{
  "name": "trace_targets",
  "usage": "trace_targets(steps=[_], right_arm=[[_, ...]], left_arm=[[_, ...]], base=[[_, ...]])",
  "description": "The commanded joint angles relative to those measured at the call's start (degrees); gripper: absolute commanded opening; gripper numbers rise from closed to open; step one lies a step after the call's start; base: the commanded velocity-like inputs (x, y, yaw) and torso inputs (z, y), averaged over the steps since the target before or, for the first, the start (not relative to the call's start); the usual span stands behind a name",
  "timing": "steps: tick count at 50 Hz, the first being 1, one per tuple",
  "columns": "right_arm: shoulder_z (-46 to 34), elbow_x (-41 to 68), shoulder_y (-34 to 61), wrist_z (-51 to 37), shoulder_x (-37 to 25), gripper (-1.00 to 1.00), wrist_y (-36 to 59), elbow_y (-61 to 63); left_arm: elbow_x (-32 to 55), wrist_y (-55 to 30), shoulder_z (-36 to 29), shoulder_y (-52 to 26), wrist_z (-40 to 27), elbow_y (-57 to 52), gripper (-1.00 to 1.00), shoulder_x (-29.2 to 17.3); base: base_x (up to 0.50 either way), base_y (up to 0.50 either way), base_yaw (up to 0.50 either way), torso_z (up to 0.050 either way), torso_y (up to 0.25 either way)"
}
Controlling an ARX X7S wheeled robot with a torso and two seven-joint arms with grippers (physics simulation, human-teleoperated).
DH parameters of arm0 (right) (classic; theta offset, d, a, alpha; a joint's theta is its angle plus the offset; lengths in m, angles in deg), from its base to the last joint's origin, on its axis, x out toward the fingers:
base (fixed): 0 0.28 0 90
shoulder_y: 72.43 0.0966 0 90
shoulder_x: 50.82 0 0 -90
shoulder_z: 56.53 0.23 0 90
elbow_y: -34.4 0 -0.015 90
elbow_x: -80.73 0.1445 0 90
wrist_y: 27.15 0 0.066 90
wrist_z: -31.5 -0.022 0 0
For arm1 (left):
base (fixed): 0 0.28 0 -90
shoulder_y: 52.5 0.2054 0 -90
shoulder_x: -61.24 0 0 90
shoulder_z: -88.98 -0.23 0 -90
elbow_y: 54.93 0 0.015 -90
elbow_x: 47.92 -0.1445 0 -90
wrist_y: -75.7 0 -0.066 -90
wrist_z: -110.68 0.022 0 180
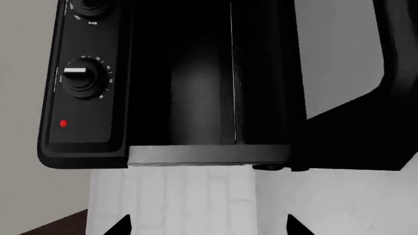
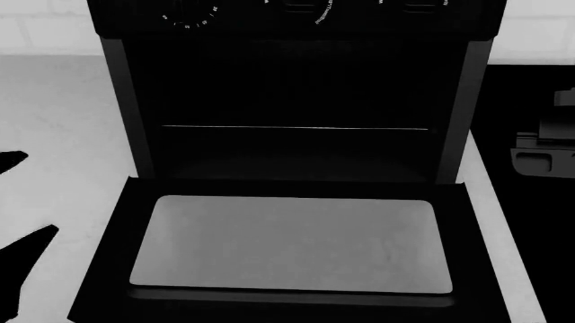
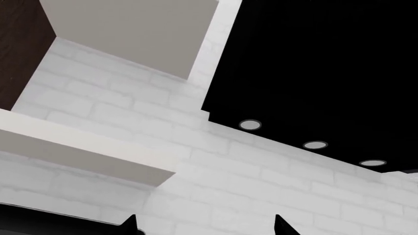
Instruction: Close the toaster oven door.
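Observation:
The toaster oven (image 2: pixel 297 74) stands on the counter in the middle of the head view, with its dials (image 2: pixel 188 17) along the top front. The toaster oven door (image 2: pixel 292 245) is open and lies flat toward me, grey glass up, with its bar handle (image 2: pixel 287 297) at the near edge. A wire rack (image 2: pixel 297 127) crosses the dark inside. The left wrist view shows the oven (image 1: pixel 196 98), a dial (image 1: pixel 83 78) and the door (image 1: pixel 339 54) from the side. My left gripper (image 1: pixel 209 226) is open and empty, left of the door (image 2: pixel 23 205). My right gripper (image 3: pixel 205 226) is open and empty, facing the wall.
A white counter (image 2: pixel 54 108) lies left of the oven and a flat black cooktop (image 2: pixel 534 256) right of it. Part of my right arm (image 2: pixel 543 151) is over the cooktop. A white brick wall (image 3: pixel 130 112), a cabinet (image 3: pixel 130 29) and a black hood (image 3: pixel 326 63) fill the right wrist view.

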Motion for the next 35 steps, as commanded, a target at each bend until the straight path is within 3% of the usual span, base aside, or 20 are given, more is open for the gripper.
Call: trace_targets(steps=[1, 7, 24, 35], right_arm=[[0.4, 1.7, -1.3, -1.8, -1.6, 1.0, -1.8, 0.0], [-1.8, 2.1, 0.8, -2.6, -2.1, 1.0, -2.0, -0.6], [-1.1, 2.3, -2.1, -3.8, -3.1, 1.0, -4.0, -0.6], [-1.1, 2.3, -2.8, -3.9, -3.7, 1.0, -5.3, -1.1]], left_arm=[[-8.9, 9.6, -5.4, -3.5, 1.9, 5.7, 1.0, -3.0], [-10.5, 13.0, -7.0, -4.7, 0.7, 8.4, 1.0, -2.4], [-15.7, 21.0, -13.6, -14.7, -2.5, 24.9, 1.0, 7.8], [-17.5, 24.0, -16.1, -21.3, -2.1, 31.5, 1.0, 11.8]], base=[[0.0, 0.0, 0.0, 0.0, 0.0], [0.0, 0.0, 0.0, 0.0, 0.0], [0.0, 0.0, 0.0, 0.0, 0.0], [0.0, 0.0, 0.0, 0.0, 0.0]])
